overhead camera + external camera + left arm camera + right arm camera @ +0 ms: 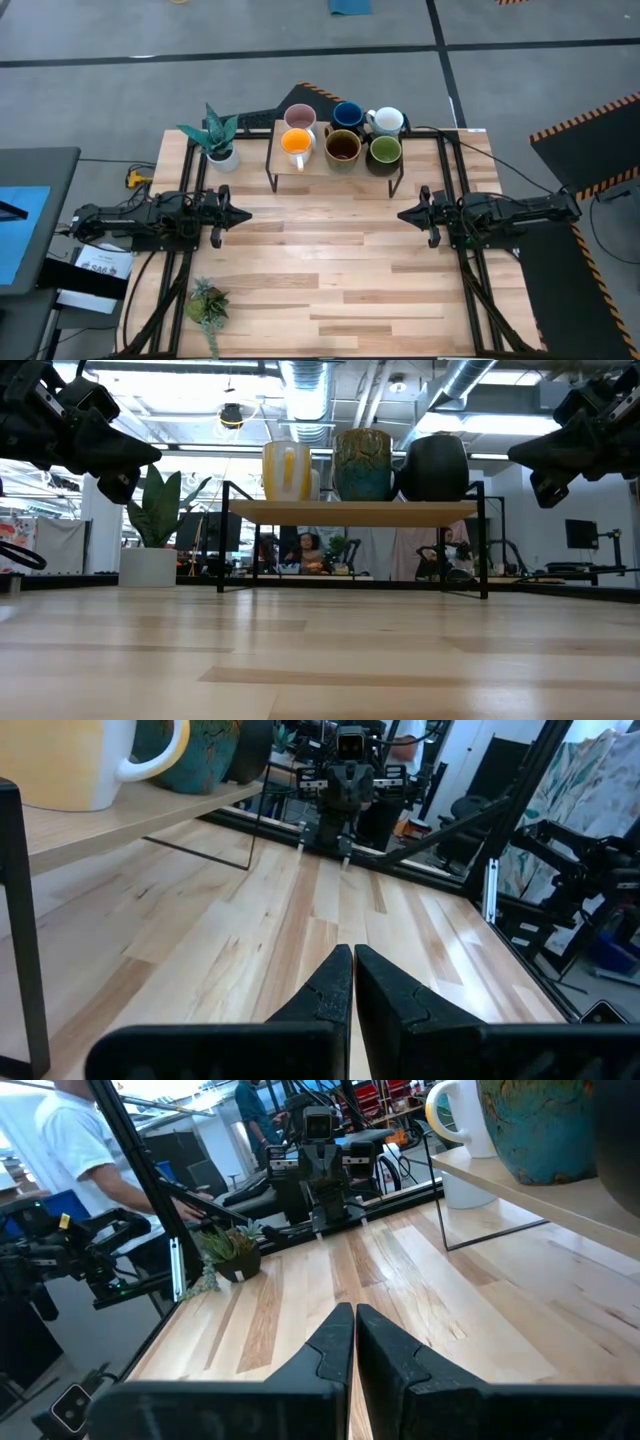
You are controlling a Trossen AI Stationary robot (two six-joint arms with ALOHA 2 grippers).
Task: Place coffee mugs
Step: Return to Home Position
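Six mugs stand upright on their bases on a small wooden rack (318, 166) at the table's far middle. In the back row are the pale pink mug (300, 117), the dark blue mug (348, 115) and the white mug (387, 122). In front are the orange mug (297, 142), the brown mug (342, 146) and the green mug (385, 151). The low view shows the front three on the rack's shelf (350, 512). My left gripper (245, 215) hovers shut over the table's left side, and my right gripper (402, 213) hovers shut over the right side. They face each other, both nearer than the rack.
A white pot with a spiky teal plant (218, 140) stands left of the rack. A small bushy plant (208, 303) sits at the near left corner. Bare wood lies between the grippers and toward the near edge. A person (70, 1140) stands beyond the table.
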